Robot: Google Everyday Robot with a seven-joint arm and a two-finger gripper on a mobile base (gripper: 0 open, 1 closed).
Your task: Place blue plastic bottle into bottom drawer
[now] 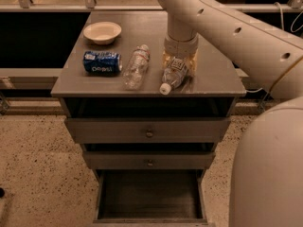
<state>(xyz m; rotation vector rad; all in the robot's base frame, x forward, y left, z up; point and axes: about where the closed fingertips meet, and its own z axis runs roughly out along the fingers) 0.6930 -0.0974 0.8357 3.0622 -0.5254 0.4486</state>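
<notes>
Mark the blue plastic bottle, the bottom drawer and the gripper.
blue plastic bottle (171, 78), camera view, body near cap.
bottom drawer (149, 195), camera view, dark inner floor.
gripper (179, 64), camera view, tip, down at the bottle.

On the grey cabinet top, upper left of the frame, you have a cream bowl. Just below it a blue Pepsi can lies on its side. Right of the can lies a slim crinkled clear bottle, left of the gripper at upper centre. A speckled floor fills the lower left.
</notes>
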